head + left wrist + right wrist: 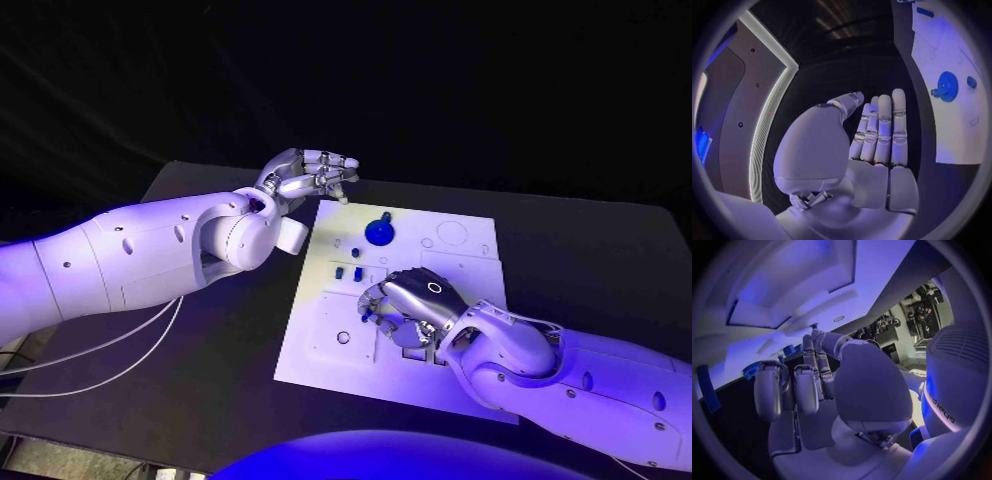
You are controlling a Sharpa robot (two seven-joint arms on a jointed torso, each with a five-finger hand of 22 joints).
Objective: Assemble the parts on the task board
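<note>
The left hand (306, 177) is hovering off the far left corner of the task board (325, 345), fingers straight, together and holding nothing. Further right, the blue gear (379, 232) is sitting on the board's far half (small blue parts (348, 271) nearby). The right hand (415, 305) is curling down over the board's middle, probably picking or seating a part; I cannot tell whether its fingers are clamping anything, since they are hiding whatever lies beneath, and next it needs careful alignment.

Legible text: none on the task board (433, 300), parts, or either hand. Right wrist view: dark lettering runs along the robot's white body near the circle's rim, too bent and partly cut off to read w/ certainty. No nos., labels or signs elsewhere.
</note>
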